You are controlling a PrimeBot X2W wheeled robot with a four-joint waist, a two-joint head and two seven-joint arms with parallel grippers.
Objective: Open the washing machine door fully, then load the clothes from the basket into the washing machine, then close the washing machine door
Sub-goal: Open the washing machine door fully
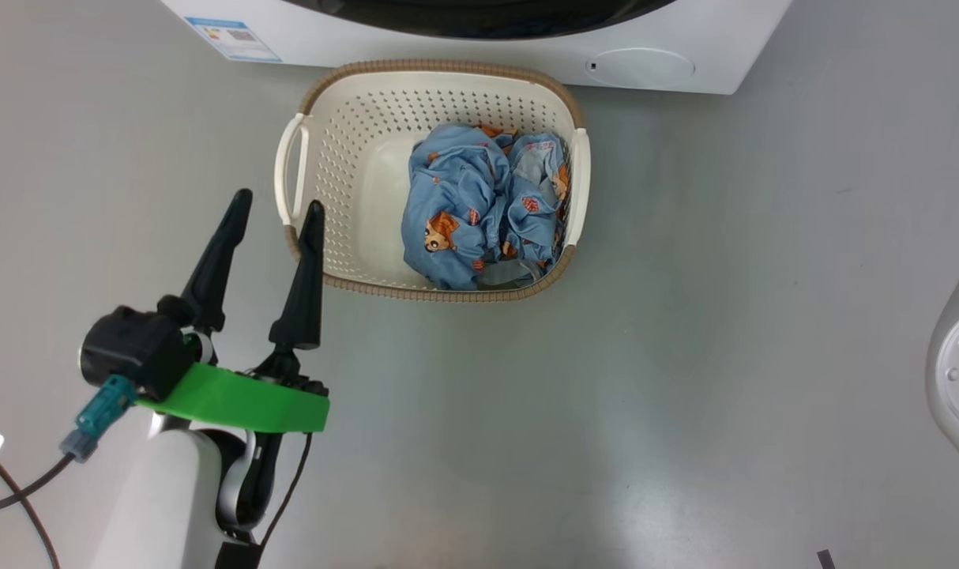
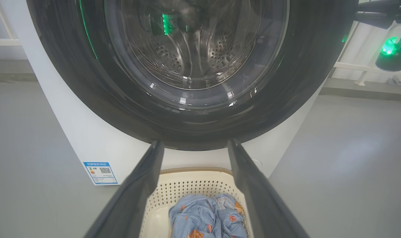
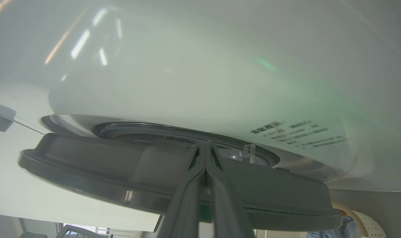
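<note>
- The left gripper [image 1: 279, 199] hangs low at the left of the head view with its two dark fingers spread wide and nothing between them
- Its fingertips point toward the basket [image 1: 345, 182]; one tip overlaps the near left corner of the brown rim, though I cannot tell whether it touches
- The basket sits on the grey floor [image 1: 685, 356] just in front of the washing machine [image 1: 448, 47], between its blue label sticker [image 1: 233, 39] and round lower flap [image 1: 641, 67]
- Crumpled blue clothes [image 1: 479, 209] with orange cartoon prints lie in the basket's right half
- The washing machine door [image 2: 194, 129] faces the left wrist camera, with the steel drum [image 2: 194, 49] visible through its glass
- The right gripper [image 3: 205, 145] has its fingers pressed together, empty, and its tips are at the narrow gap between the door's black rim and the white front
- The door stands only slightly off the front panel
</note>
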